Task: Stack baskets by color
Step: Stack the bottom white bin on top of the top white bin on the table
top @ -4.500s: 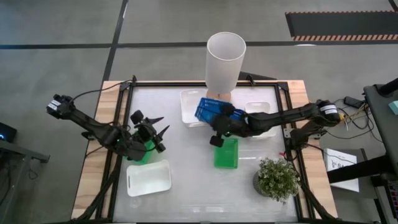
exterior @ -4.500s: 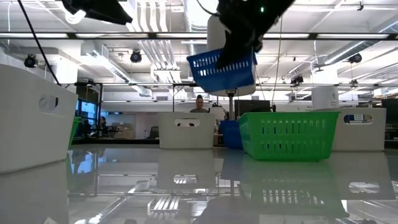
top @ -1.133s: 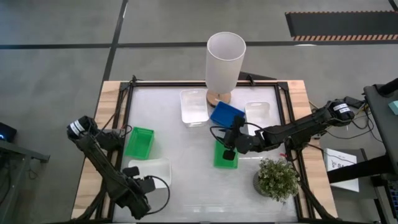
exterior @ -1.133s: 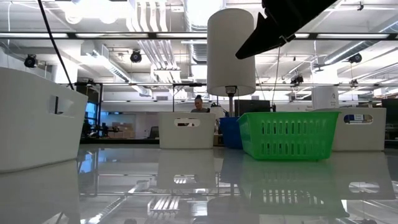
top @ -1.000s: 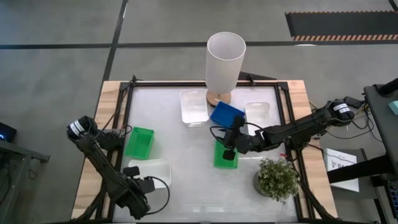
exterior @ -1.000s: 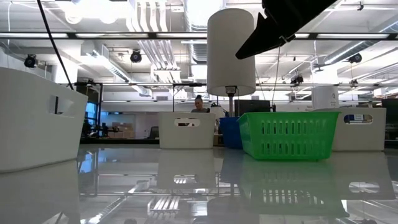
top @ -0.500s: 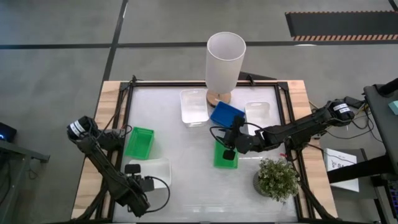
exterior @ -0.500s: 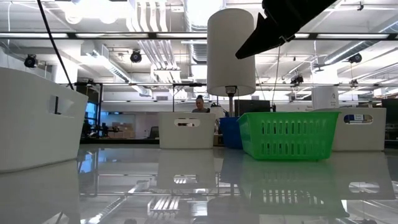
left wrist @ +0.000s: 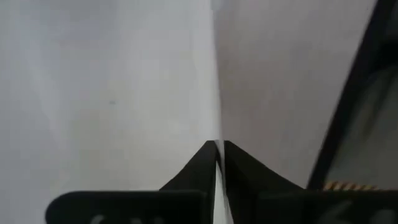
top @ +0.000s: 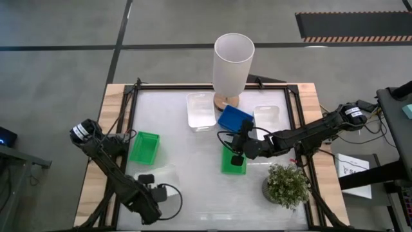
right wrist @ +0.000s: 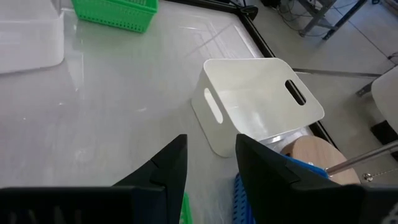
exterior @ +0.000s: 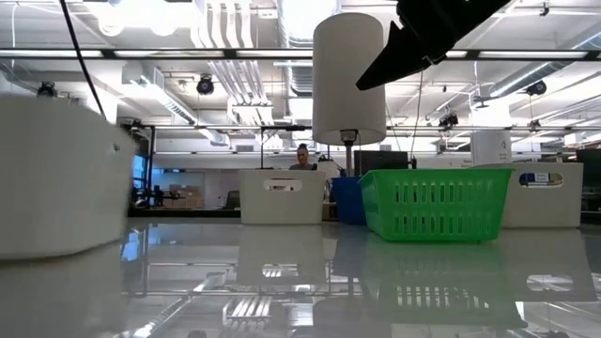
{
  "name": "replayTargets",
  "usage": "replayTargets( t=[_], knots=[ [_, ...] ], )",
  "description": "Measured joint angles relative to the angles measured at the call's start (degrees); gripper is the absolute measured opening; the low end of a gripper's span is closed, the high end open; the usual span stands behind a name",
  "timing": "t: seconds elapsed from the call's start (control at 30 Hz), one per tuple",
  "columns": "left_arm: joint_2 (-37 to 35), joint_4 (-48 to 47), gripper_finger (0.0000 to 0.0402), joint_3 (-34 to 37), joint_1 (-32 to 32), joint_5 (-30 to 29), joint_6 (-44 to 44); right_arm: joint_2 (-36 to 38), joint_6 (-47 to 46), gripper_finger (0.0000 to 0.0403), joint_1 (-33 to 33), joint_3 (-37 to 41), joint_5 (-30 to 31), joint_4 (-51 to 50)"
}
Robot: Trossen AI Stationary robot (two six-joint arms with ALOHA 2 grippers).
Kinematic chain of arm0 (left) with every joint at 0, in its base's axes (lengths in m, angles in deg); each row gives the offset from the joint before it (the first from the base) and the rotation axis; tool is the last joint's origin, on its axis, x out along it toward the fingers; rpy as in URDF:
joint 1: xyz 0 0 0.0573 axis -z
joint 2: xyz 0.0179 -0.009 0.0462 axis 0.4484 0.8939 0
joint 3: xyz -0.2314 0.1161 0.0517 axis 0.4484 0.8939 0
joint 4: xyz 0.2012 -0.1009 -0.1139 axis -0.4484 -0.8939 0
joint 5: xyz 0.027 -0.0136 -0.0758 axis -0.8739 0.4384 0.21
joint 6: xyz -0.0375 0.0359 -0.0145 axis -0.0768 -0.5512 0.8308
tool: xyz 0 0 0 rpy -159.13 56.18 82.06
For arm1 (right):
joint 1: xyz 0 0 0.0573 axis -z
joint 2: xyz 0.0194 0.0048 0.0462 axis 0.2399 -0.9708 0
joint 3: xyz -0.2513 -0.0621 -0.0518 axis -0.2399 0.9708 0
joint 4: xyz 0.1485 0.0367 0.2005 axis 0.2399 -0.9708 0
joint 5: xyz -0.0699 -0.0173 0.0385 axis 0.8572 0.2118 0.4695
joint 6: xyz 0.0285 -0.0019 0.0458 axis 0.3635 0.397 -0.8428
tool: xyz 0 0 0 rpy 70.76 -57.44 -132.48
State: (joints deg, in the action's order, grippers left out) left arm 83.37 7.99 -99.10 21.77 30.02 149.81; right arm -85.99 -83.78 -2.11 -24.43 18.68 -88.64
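A white basket [top: 161, 175] sits near the table's left front, seen big and blurred in the low view [exterior: 56, 178]. My left gripper [top: 148, 182] stands over it, pointing down and shut on its wall. My right gripper [right wrist: 211, 168] hovers open and empty above the middle green basket [top: 233, 162]. A second green basket [top: 143, 147] rests on its base at the left. At the back, a white basket [top: 200, 111], a blue basket [top: 234, 119] and another white basket [top: 268, 117] stand on the table. My left gripper pinches the white basket's thin upper edge [left wrist: 218, 155] between its two fingers, one on each side of the wall. The fingers come from above, pointing down. Whether the basket's base is still on the table, I cannot tell.
A tall white cylinder [top: 232, 63] on a wooden foot stands at the back middle, beside the blue basket. A potted plant [top: 286, 184] sits at the front right. A black frame [top: 129, 122] borders the glossy tabletop. Bare tabletop [top: 193, 187] lies in the front middle.
My left gripper has gone down and well toward the table's near edge and tipped steeper. The white basket under it has shifted only a little and now shows blurred. My right arm has set down the blue basket and opened its gripper.
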Motion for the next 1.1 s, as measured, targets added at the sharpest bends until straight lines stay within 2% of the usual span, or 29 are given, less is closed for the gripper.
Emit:
replayTargets(
  t=[0.1,0.2,0.33,0.47,0.53,0.67,0.83,0.9,0.97,1.1],
  knots=[
    [-0.1,2.1,0.0002,-1.3,-2.9,-3.8,4.4,0.0,0.0,0.013,0.0,0.0,0.0,0.0],
    [-0.2,2.1,0.0001,-1.6,-6.6,-10.3,11.7,0.0,0.0,0.013,0.0,0.0,0.0,-0.1],
    [-0.1,4.8,0.0,-1.2,-11.6,-16.4,16.3,0.0,0.8,0.013,0.0,0.0,0.0,-0.2],
    [-0.1,6.4,0.0,-1.1,-16.9,-20.4,15.9,0.0,1.4,0.013,0.0,0.0,0.0,-0.2],
    [-0.1,6.0,0.0002,-1.1,-19.4,-20.8,13.1,0.0,1.5,0.013,0.0,0.0,0.0,-0.4],
    [-0.1,6.7,0.0032,-0.9,-22.2,-19.2,10.1,0.0,0.9,0.013,0.0,0.0,-1.5,-1.6],
    [-0.1,7.7,0.0103,-0.8,-23.4,-18.7,7.7,0.0,1.1,0.013,0.0,0.6,-2.0,-1.9],
    [-0.4,7.5,0.0131,-0.8,-23.4,-18.1,3.7,0.0,1.9,0.013,0.0,1.0,-2.1,-1.7],
    [-1.2,7.3,0.0153,-1.2,-23.3,-14.8,-2.4,0.0,2.4,0.013,0.0,1.5,-2.1,-1.7],
    [-4.1,5.5,0.0172,-1.3,-21.4,-1.1,-14.0,0.0,2.6,0.013,0.0,1.7,-2.0,-1.9]
  ],
)
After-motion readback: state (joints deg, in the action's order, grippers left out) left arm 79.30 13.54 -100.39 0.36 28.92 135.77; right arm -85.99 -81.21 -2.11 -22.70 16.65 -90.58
